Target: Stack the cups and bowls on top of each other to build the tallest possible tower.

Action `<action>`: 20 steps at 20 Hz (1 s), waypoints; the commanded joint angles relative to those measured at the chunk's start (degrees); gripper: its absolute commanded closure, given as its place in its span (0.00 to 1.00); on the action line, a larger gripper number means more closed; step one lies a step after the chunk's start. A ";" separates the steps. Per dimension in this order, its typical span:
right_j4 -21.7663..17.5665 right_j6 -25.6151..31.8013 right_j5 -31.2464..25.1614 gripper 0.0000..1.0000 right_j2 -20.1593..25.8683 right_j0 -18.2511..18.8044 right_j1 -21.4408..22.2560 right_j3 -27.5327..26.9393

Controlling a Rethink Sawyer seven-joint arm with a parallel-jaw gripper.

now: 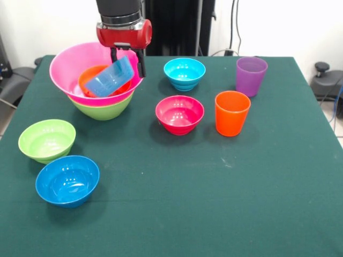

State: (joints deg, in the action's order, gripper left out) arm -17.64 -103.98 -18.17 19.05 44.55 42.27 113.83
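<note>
The tower stands at the back left: a large lime green bowl [103,110] at the base, the huge pink bowl [72,67] nested in it, and an orange bowl [92,76] inside that. My gripper [127,61] hangs over the pink bowl's right rim. It is open around the upper rim of a light blue bowl [110,80], which is tilted steeply with its low side in the orange bowl. The orange cup [231,113] and the purple cup [251,76] stand upright at the right. Loose bowls are magenta-red [179,114], cyan [184,73], small lime green [46,140] and blue [67,180].
Everything rests on a dark green tablecloth [214,203]. The robot's black pedestal [177,27] stands behind the table's far edge. Cables and dark equipment lie beyond the table at both sides.
</note>
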 commanded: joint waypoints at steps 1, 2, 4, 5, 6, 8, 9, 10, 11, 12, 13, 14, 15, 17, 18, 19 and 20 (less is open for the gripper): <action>-3.30 0.87 -1.50 0.00 3.48 -1.37 0.12 0.73; -3.14 0.86 -1.66 0.00 3.57 -1.36 0.17 0.64; -2.86 0.89 -2.05 0.00 3.78 -1.43 0.43 0.57; -2.78 0.66 -1.80 0.00 3.85 -1.61 0.31 0.49; -2.61 0.46 -1.81 0.00 3.83 -1.98 0.32 0.05; -2.03 0.10 -2.39 0.00 4.02 -2.88 0.67 -0.74; -1.65 0.29 -3.32 0.00 4.28 -3.34 1.29 -1.27; -0.92 0.29 -4.47 0.00 4.61 -3.64 1.92 -1.50; -0.41 0.46 -6.14 0.00 4.55 -4.35 2.97 -2.08; 0.16 0.51 -7.32 0.00 4.75 -4.89 4.01 -2.55; 0.74 0.73 -8.91 0.00 4.87 -5.30 4.68 -3.04; 1.18 1.00 -9.97 0.00 5.18 -5.56 5.28 -3.47; 1.73 1.08 -10.87 0.00 5.54 -5.74 5.55 -3.88; 2.61 1.22 -12.00 0.00 6.47 -5.87 5.65 -4.66; 2.96 1.24 -12.28 0.00 6.90 -5.96 5.35 -5.16; 3.54 0.87 -11.95 0.00 7.51 -5.94 5.01 -5.30; 3.82 0.59 -12.25 0.00 7.57 -6.41 4.70 -5.94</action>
State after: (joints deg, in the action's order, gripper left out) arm -16.05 -103.98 -23.22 20.84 40.94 46.93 112.93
